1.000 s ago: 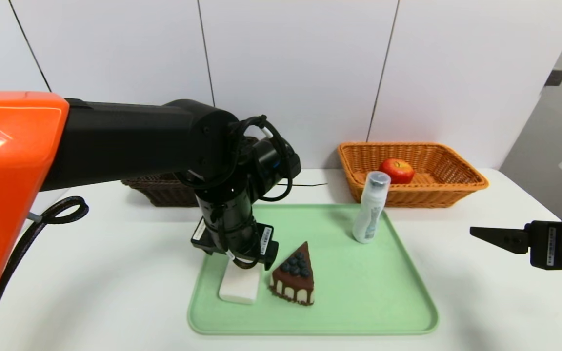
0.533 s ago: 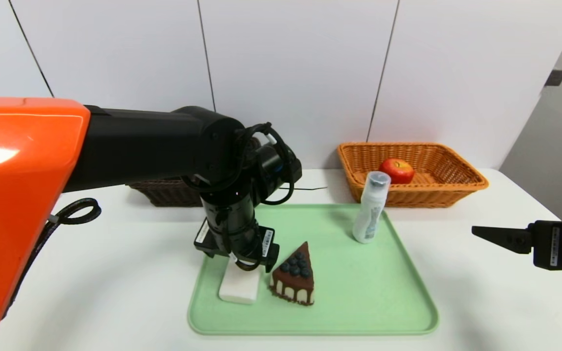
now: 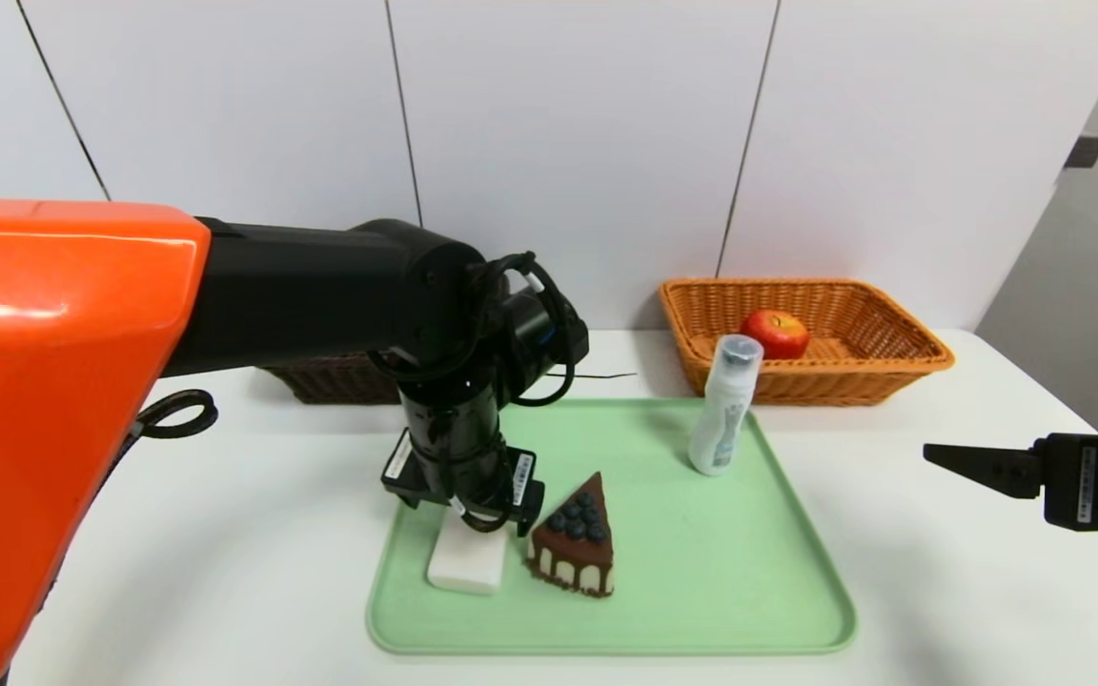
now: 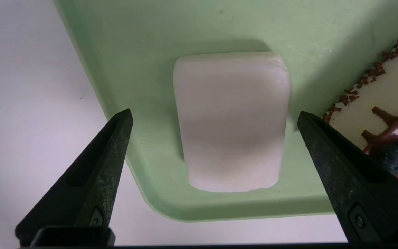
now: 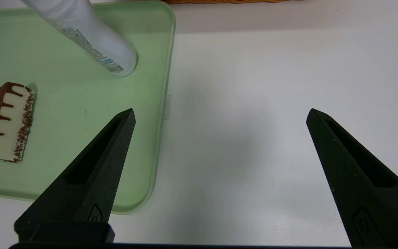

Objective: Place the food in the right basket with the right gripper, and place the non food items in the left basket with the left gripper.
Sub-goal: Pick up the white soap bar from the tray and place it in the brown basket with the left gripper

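Directly above the white soap bar [image 4: 233, 121], the left gripper [image 4: 215, 110] hangs with its two fingers spread wide, one to each side of the bar and neither gripping it. The bar lies flat on the green tray [image 3: 701, 610], near the tray's left edge. Just beside it, past the gripper's right finger, sits the chocolate cake slice [image 3: 573, 543], brown drips down its white side and dark blueberries on top. Farther back on the tray, well apart from the cake, the white tube bottle [image 3: 725, 405] stands near the right edge, its clear cap upward. Behind the bottle, the orange-tan wicker basket [image 3: 844, 386] rests on the white table [image 3: 215, 534] and holds the red-yellow apple [image 3: 776, 333]. The dark brown wicker basket [image 3: 344, 379] is behind the tray on the left, mostly hidden by the orange-shelled left arm [image 3: 53, 381]; its contents I cannot tell. Out over the table, to the right of the tray, the right gripper [image 5: 220, 110] is parked, wide open and holding nothing.
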Robot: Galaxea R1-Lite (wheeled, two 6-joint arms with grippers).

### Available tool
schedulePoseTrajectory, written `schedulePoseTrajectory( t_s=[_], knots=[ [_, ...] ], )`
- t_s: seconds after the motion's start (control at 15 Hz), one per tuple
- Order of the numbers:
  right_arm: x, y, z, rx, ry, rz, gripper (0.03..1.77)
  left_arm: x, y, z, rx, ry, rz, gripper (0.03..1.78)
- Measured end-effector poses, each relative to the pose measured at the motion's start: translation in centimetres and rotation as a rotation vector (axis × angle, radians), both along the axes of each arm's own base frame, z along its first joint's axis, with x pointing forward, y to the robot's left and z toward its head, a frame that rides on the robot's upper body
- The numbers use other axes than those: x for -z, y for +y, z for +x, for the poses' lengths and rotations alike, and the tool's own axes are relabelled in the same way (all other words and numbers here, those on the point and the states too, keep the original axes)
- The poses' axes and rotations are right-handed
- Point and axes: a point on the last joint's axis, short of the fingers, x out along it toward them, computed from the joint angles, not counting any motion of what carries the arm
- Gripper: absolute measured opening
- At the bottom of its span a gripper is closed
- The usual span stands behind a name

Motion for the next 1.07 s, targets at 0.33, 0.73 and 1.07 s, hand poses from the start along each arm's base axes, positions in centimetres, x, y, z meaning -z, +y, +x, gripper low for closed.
schedulePoseTrajectory(
  t_s=[0.33, 0.73, 1.07],
  knots=[
    [0.1, 0.0, 0.0, 0.000, 0.002, -0.001, 1.71, 0.5, 0.0, 0.1, 0.004, 0.034, -0.017, 1.69],
    [0.2, 0.0, -0.1, 0.001, 0.008, -0.002, 1.71, 0.9, 0.1, 0.5, -0.002, 0.063, -0.038, 1.69],
    [0.2, 0.0, 0.0, -0.001, 0.009, -0.003, 1.71, 1.1, 0.3, 0.8, -0.008, 0.068, -0.031, 1.69]
  ],
)
